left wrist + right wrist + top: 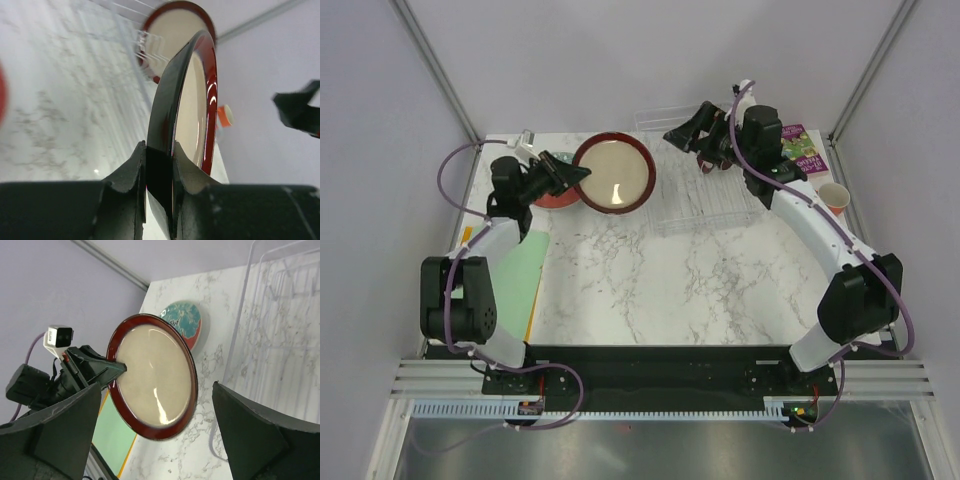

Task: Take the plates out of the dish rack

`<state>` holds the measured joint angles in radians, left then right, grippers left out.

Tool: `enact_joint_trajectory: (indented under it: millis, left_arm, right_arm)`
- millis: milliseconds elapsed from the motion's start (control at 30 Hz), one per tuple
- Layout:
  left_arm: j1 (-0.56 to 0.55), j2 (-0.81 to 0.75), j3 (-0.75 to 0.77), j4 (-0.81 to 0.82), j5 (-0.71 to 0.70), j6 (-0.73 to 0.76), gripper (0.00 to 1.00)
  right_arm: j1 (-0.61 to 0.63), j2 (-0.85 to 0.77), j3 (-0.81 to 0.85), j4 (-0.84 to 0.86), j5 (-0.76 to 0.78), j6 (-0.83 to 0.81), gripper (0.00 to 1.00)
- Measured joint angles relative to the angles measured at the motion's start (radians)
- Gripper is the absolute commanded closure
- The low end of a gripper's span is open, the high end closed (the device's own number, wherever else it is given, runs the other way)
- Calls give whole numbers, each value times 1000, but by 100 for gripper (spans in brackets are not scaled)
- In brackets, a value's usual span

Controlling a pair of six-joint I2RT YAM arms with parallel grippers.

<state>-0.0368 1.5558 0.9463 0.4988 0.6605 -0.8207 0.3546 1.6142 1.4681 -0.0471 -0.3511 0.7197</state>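
Left pincer (582, 175) clamped cream plate (614, 172) by rim, aloft at upper centre, just left of dish rack (712, 207). Teal plate (181, 317) lay unloaded on bench (650, 285), upper left. Right pincer (695, 135) gaped above rack. Another plate (172, 27) seemingly in rack, not yet unloaded.

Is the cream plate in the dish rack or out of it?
Out. The left fingers pinch the cream plate by its rim, left of the dish rack.

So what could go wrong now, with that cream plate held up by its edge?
The left gripper pinches the cream plate only at its rim, so it might slip or tilt. The teal patterned plate lies on the table close by; lowering the cream one carelessly could knock them together.
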Motion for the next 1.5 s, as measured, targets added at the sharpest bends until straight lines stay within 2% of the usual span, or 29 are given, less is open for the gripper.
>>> enact_joint_trajectory:
  millis: [233, 367, 800, 1200, 1233, 1267, 1333, 1367, 1433, 1500]
  left_arm:
    - [192, 113, 110, -160, -35, 91, 98]
    - [251, 207, 203, -214, -60, 142, 98]
    - [289, 483, 358, -267, -80, 188, 98]
    - [325, 557, 427, -254, -107, 193, 98]
    - [328, 561, 427, -251, -104, 193, 96]
    - [331, 562, 427, -249, -101, 192, 88]
    - [334, 565, 428, -249, -100, 192, 78]
    - [334, 567, 429, -248, -99, 192, 68]
    - [335, 576, 433, -243, -91, 189, 59]
    - [337, 588, 437, -242, -92, 190, 55]
  right_arm:
    - [-103, -46, -3, 0, -10, -54, 2]
    - [-124, -32, 20, -53, -6, -107, 2]
    - [-153, 102, 115, -135, 16, -220, 5]
    - [-162, 171, 128, -151, 11, -243, 4]
    - [-162, 171, 129, -150, 11, -245, 4]
    - [-162, 172, 130, -151, 11, -246, 4]
    - [-162, 180, 142, -153, 12, -251, 4]
    - [-162, 187, 153, -157, 13, -257, 4]
    - [-162, 203, 181, -173, 33, -276, 4]
    - [-162, 219, 207, -190, 62, -297, 4]
